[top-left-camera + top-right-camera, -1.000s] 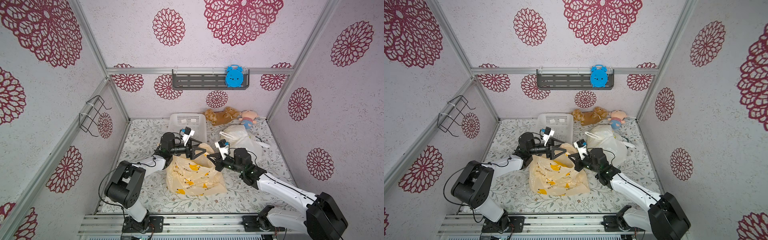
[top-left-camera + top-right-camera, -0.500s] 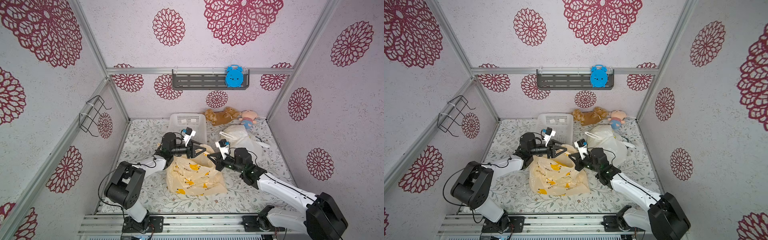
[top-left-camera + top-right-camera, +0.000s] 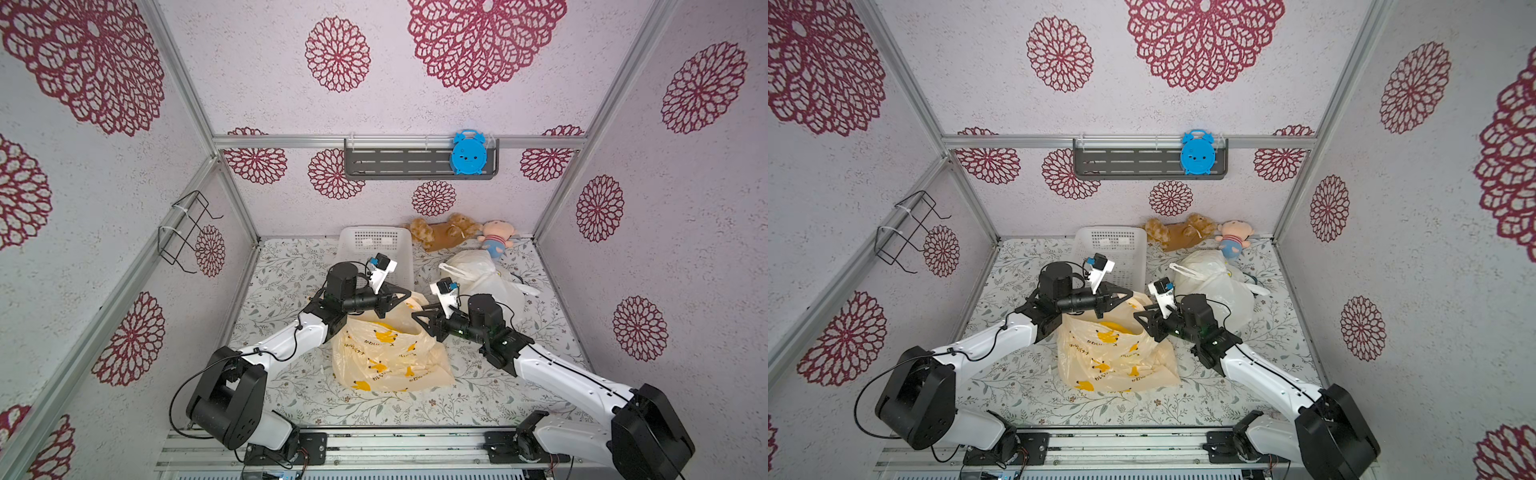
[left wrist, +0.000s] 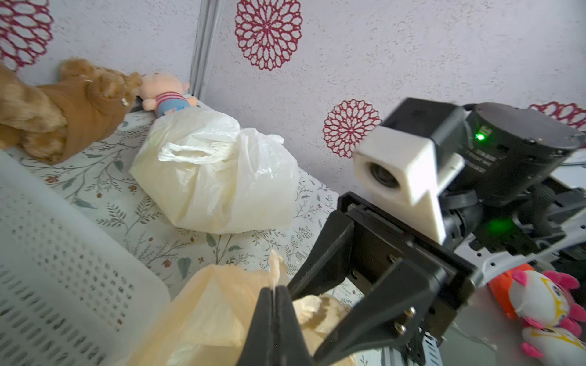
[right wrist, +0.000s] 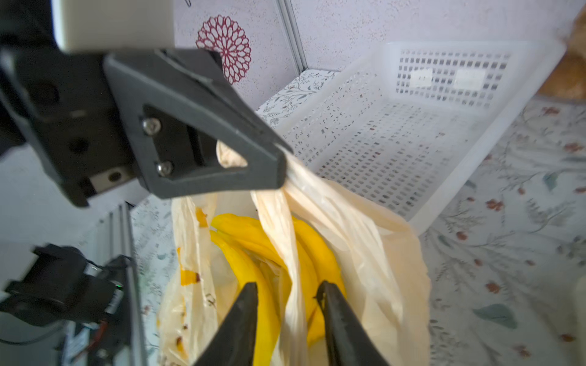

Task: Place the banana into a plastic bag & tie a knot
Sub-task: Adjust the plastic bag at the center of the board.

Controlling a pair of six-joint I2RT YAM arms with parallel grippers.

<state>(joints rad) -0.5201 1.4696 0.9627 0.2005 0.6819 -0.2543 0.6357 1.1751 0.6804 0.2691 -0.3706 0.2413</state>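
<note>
A pale yellow plastic bag point(image 3: 386, 357) printed with bananas lies on the floral mat in both top views, its mouth towards the back. The yellow banana point(image 5: 247, 263) lies inside it, seen through the mouth in the right wrist view. My left gripper point(image 4: 275, 290) is shut on a twisted handle of the bag point(image 4: 215, 304) and holds it up at the mouth's far edge point(image 3: 405, 297). Facing it from the right, my right gripper point(image 5: 287, 286) is open. A strip of the bag's handle runs loose between its fingers point(image 5: 329, 304).
A white perforated basket point(image 3: 374, 245) stands just behind the bag. A knotted white plastic bag point(image 3: 482, 274), a brown teddy bear point(image 3: 440, 230) and a small doll point(image 3: 496, 239) lie at the back right. A wire rack point(image 3: 183, 232) hangs on the left wall.
My left gripper has closed on the bag's handle. My right gripper, shut a second ago, has opened.
</note>
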